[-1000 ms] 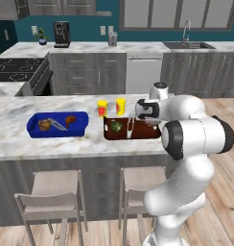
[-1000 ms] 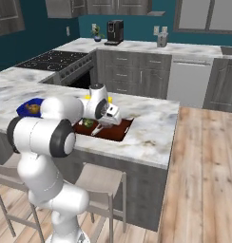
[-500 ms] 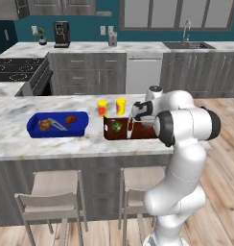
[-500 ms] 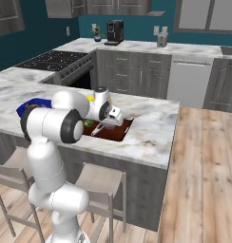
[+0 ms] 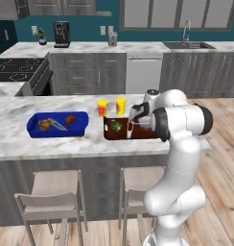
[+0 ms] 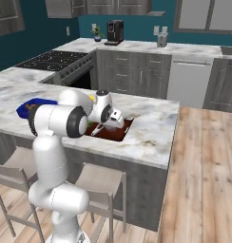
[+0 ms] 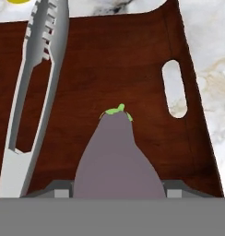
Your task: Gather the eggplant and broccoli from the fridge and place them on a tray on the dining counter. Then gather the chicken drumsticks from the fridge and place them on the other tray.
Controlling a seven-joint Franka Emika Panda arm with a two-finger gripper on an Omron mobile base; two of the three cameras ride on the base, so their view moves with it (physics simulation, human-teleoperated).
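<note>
Purple eggplant (image 7: pixel 116 156) between end effector (image 7: pixel 118 186) fingers — above brown tray (image 7: pixel 86 60).

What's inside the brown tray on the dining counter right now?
Inside the brown tray lie metal tongs and, held in the gripper, the eggplant. The left base view shows broccoli there too. The arm hides the tray's right part.
</note>
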